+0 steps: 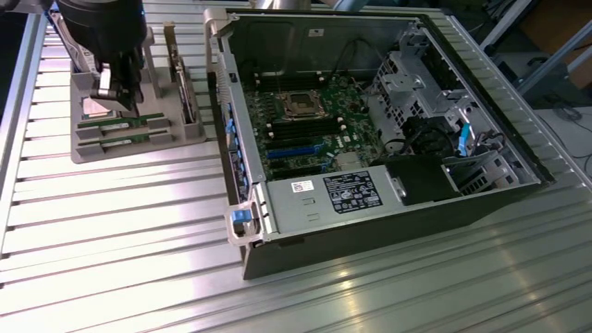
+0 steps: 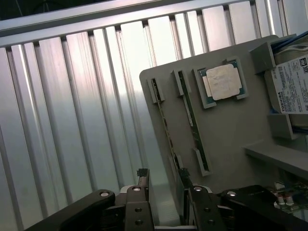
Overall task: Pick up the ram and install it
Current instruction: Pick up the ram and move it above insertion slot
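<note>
My gripper (image 2: 163, 174) hangs with its jaws apart over the gray tray (image 2: 231, 139), which sits beside the opened computer case (image 1: 370, 139) on the ribbed metal table (image 2: 72, 120). The ram (image 2: 166, 122) stands on edge in the tray's outermost slot, with its twin (image 2: 192, 115) just beside it and the CPU (image 2: 223, 82) beyond. Apparently nothing is gripped; contact is hard to judge.

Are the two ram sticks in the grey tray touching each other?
Apart. Wrist view: first ram stick and second ram stick lie in separate parallel slots, bare grey tray between them.
</note>
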